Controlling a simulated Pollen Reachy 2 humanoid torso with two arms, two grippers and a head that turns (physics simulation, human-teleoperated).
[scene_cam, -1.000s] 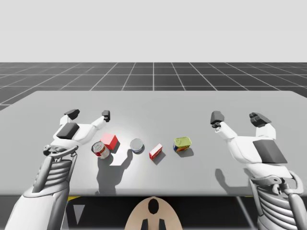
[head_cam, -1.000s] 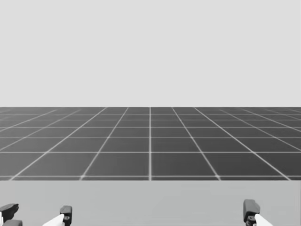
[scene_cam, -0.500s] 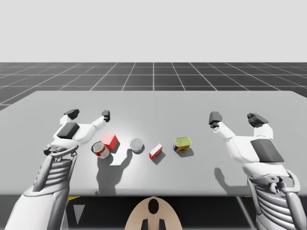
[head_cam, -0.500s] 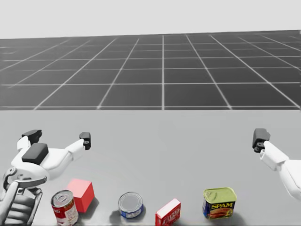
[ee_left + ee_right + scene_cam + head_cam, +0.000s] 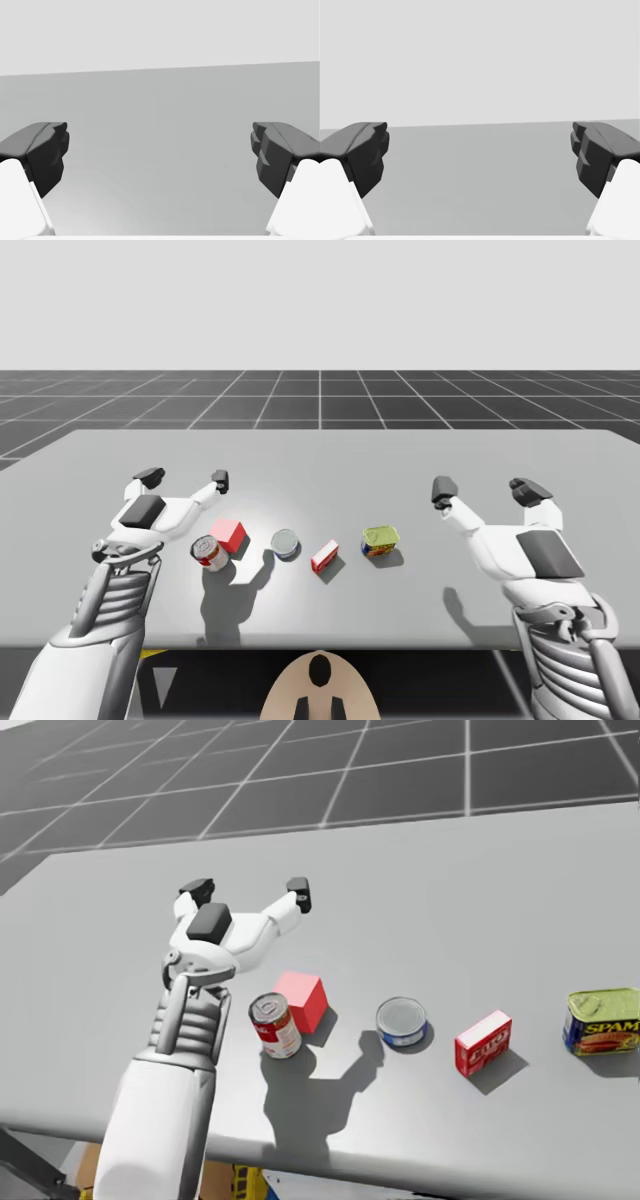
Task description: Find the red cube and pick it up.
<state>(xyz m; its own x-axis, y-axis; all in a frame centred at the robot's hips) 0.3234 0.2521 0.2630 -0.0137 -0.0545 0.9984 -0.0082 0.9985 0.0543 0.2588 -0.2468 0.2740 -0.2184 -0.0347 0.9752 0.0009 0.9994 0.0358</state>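
The red cube (image 5: 229, 535) (image 5: 301, 999) rests on the grey table (image 5: 320, 455), close behind a red and white can (image 5: 208, 553) (image 5: 275, 1026). My left gripper (image 5: 184, 479) (image 5: 248, 895) hovers open above the table, a little behind the cube and to its left, with nothing between its fingers. Its wrist view has bare table ahead of the left gripper (image 5: 160, 155). My right gripper (image 5: 488, 490) (image 5: 480, 155) is open over the table's right side, far from the cube, holding nothing.
In a row right of the cube stand a low blue can (image 5: 285, 543) (image 5: 402, 1022), a small red box (image 5: 324, 556) (image 5: 483, 1044) and a green-topped tin (image 5: 380, 540) (image 5: 602, 1021). The table's front edge (image 5: 320, 645) runs close to my arms.
My head has turned down and to the left, so the cube and left arm sit mid-picture. My right gripper has drifted slightly left. The objects have not moved.
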